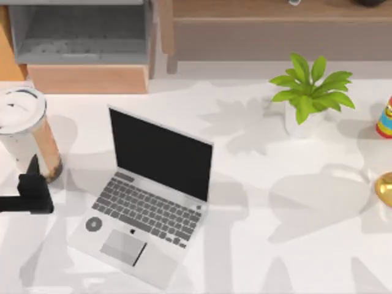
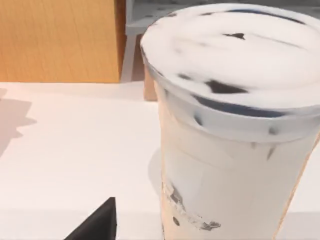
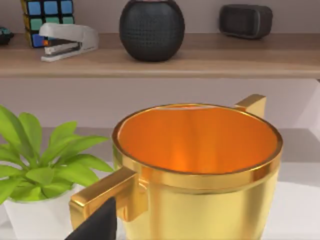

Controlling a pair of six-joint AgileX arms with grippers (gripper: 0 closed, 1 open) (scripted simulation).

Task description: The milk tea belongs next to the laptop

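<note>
milk tea: standing upright at the far left of the table, left of the laptop and apart from it. its round white lid is facing up, and dark pearls are sitting at the bottom of the tan-and-white drink. in the left wrist view the cup is looming close, with its lid tilted toward the camera.

laptop: lying open left of the table's centre, turned at an angle. its black screen is standing up behind the grey keyboard, and the trackpad is facing the near edge.

left gripper: reaching in from the left edge, sitting just beside the base of the milk tea on its near side. a dark finger is pointing up toward the cup's bottom. i cannot tell whether the fingers are spread or pinching the cup. in the left wrist view a dark fingertip is showing on the table beside the cup, apart from its wall.

right arm: sitting at the right side of the table, where its wrist camera is looking closely at a gold cup. a dark fingertip is showing in front of the cup's handle. i cannot tell how the fingers are standing.

plant: a green leafy plant in a small white pot, standing at the far right of the table.

gold cup in the top view: peeking in at the right edge.

shelf: holding a stapler, a colour cube, a round dark speaker and a small dark box.

table: white, with leaf shadows falling across it.
</note>
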